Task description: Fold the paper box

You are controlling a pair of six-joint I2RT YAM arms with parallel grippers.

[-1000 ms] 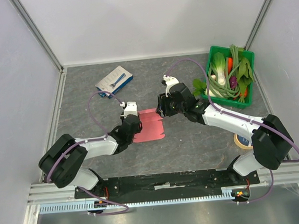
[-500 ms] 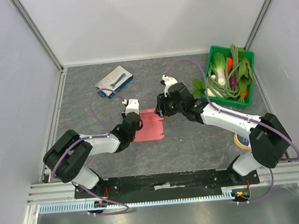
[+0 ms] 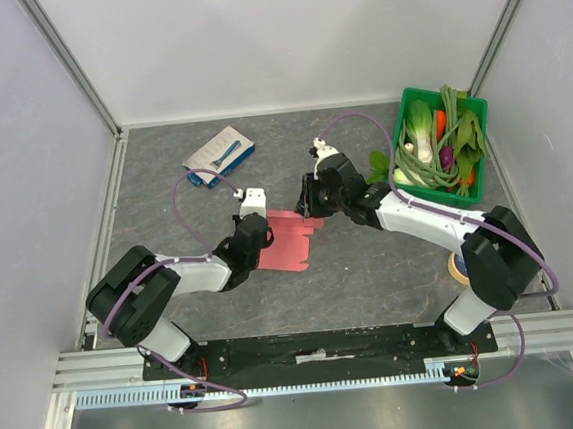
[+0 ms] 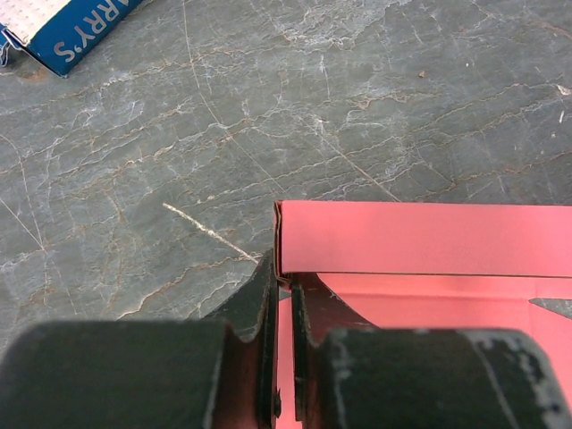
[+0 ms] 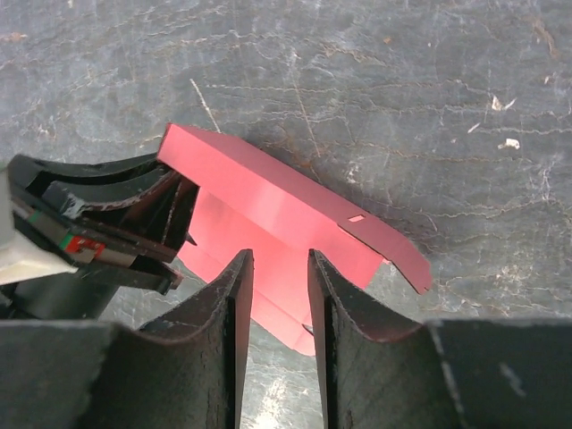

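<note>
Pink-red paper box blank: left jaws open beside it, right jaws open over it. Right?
No. The left wrist view shows the left gripper with jaws shut on the pink-red paper box blank at its edge; the right gripper has jaws open over it.

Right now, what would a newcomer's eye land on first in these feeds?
The pink-red paper box at mid-table, with one flap folded up, stands out most. The left gripper is pinched shut on its corner, while the right gripper hovers over it, fingers slightly apart. A green basket of vegetables sits far right.

Overhead view, close wrist views, shared paper box (image 3: pixel 287 243)
</note>
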